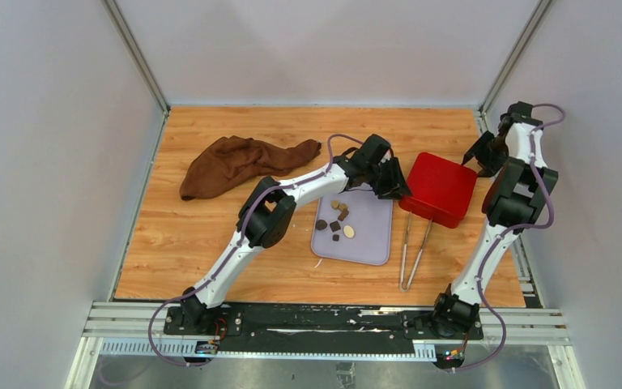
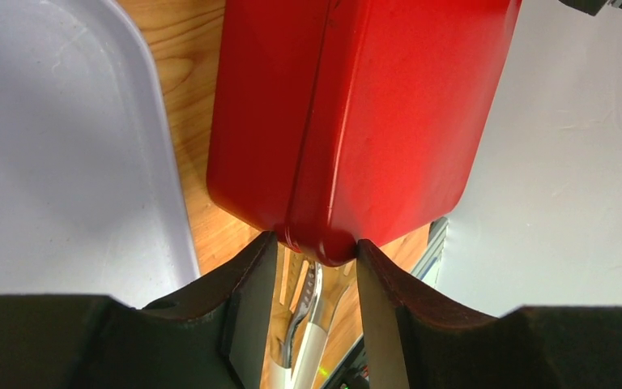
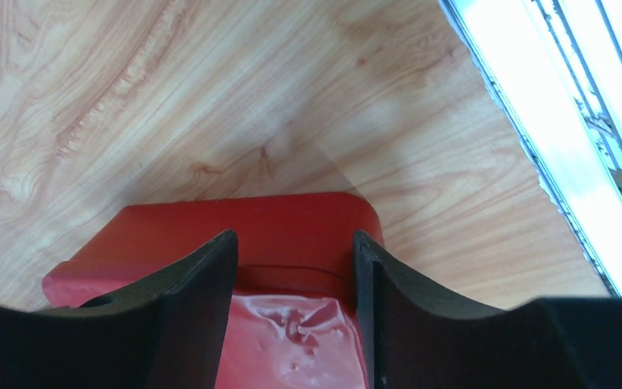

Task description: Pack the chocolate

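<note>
Several small pieces of chocolate, dark brown and tan, lie on the lavender tray. To its right sits a red box with its lid down. My left gripper is at the box's near-left corner. In the left wrist view both fingers straddle that corner of the red box, but the left gripper is still part open. My right gripper hangs at the box's far-right corner. In the right wrist view the right gripper is open, its jaws standing wide over the red box.
Metal tongs lie on the wooden table in front of the box, also showing below the left jaws as tongs. A brown cloth is bunched at the back left. The tray's rim runs beside the box.
</note>
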You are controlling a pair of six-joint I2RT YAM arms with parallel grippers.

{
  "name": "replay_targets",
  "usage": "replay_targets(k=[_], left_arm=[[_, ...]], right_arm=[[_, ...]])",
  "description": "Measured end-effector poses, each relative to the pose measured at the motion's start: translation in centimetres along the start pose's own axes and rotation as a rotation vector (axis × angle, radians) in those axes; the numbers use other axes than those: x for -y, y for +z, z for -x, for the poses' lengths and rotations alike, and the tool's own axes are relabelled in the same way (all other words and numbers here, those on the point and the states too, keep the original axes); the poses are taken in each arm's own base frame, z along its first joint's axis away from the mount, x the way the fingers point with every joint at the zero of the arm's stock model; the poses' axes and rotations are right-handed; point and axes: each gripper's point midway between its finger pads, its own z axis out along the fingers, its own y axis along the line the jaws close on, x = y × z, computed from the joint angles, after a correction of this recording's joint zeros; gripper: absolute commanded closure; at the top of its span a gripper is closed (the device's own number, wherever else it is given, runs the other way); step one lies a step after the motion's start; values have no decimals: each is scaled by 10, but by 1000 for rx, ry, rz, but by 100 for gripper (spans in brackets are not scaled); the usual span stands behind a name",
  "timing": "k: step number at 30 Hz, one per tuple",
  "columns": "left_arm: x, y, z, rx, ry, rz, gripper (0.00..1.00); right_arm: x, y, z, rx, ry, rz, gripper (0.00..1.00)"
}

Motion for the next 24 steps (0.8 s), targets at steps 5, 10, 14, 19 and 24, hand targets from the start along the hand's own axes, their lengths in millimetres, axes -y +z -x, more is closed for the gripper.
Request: replay_targets(k=[5, 10, 14, 19, 24], left_arm=[[1, 1, 0, -4, 3, -6, 59], [2, 1, -1, -10, 10, -13, 60], [3, 2, -2, -18, 12, -20, 60], [4, 2, -3, -25, 18, -26, 60], [4, 2, -4, -27, 25, -30, 60]], right_arm=[[5, -12, -1, 17, -1, -34, 21], [11, -20, 0, 30, 4, -78, 19], [14, -23, -3, 35, 7, -91, 19], [19, -36, -24, 28, 18, -93, 19], [24, -48, -56, 14, 36, -73, 19]])
